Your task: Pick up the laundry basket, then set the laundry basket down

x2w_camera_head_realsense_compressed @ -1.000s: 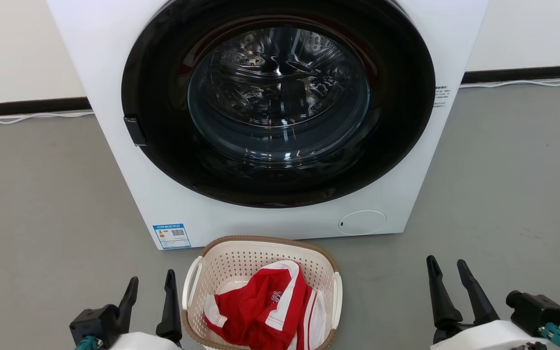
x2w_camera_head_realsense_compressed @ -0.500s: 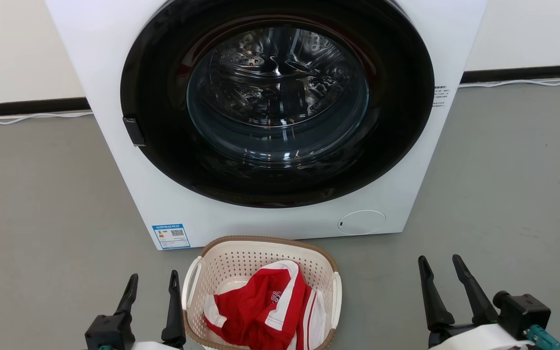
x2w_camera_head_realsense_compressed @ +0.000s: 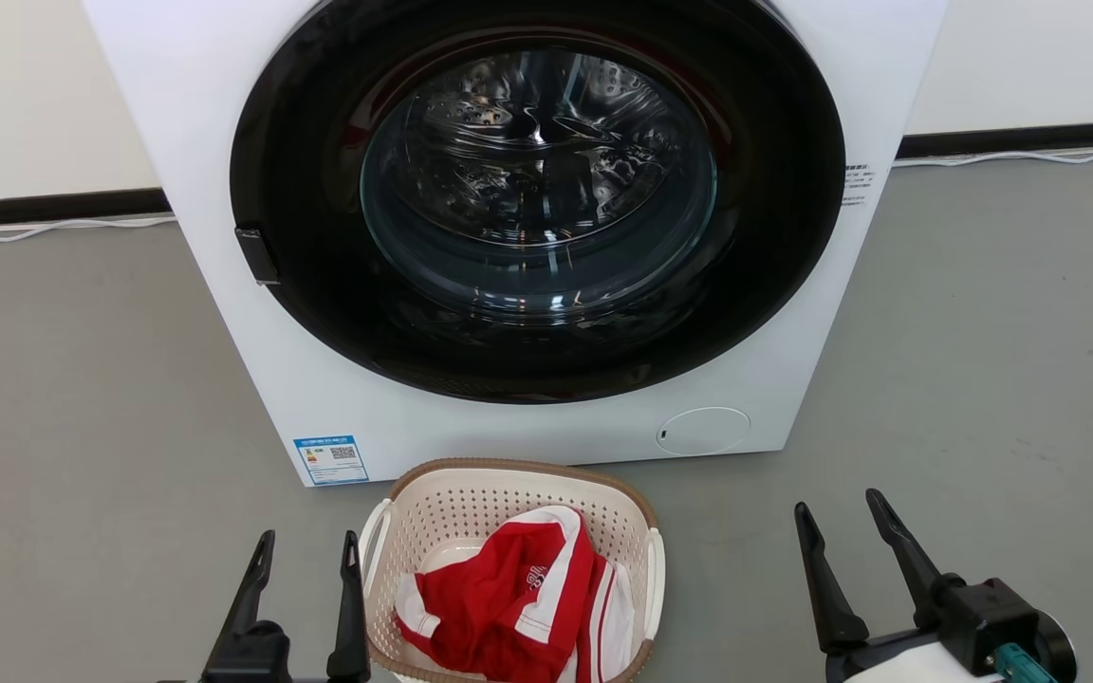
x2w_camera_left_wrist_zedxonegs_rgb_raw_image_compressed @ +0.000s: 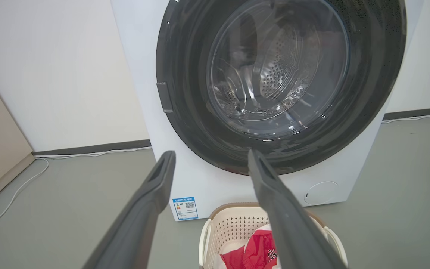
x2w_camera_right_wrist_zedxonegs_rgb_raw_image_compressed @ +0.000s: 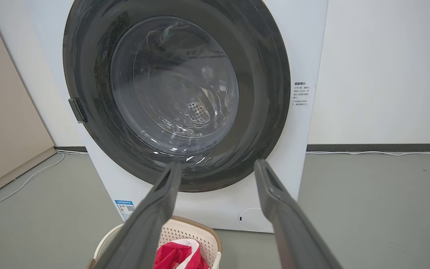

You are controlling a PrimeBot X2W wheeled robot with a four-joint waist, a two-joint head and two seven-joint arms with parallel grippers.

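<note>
Red garment (x2w_camera_head_realsense_compressed: pixel 499 607) heaped in the laundry basket (x2w_camera_head_realsense_compressed: pixel 499 507), washing machine (x2w_camera_head_realsense_compressed: pixel 527 432) close behind; left gripper (x2w_camera_head_realsense_compressed: pixel 308 539) just beside it, right gripper (x2w_camera_head_realsense_compressed: pixel 837 503) well apart, both spread wide, gripping nothing

A: Basket, mat'l?
B: laundry basket (x2w_camera_head_realsense_compressed: pixel 467 513): cream plastic, smooth, perforated; brown woven-look rim.
A: Inside it?
B: Red-and-white garment (x2w_camera_head_realsense_compressed: pixel 494 607): cloth, creased.
A: Rest?
B: washing machine (x2w_camera_head_realsense_compressed: pixel 214 142): white body, smooth, slight gloss. Door ring (x2w_camera_head_realsense_compressed: pixel 314 285) glossy black w/ clear glass (x2w_camera_head_realsense_compressed: pixel 546 266); drum (x2w_camera_head_realsense_compressed: pixel 527 133) shiny metal. Floor (x2w_camera_head_realsense_compressed: pixel 983 379) grey, matt.
</note>
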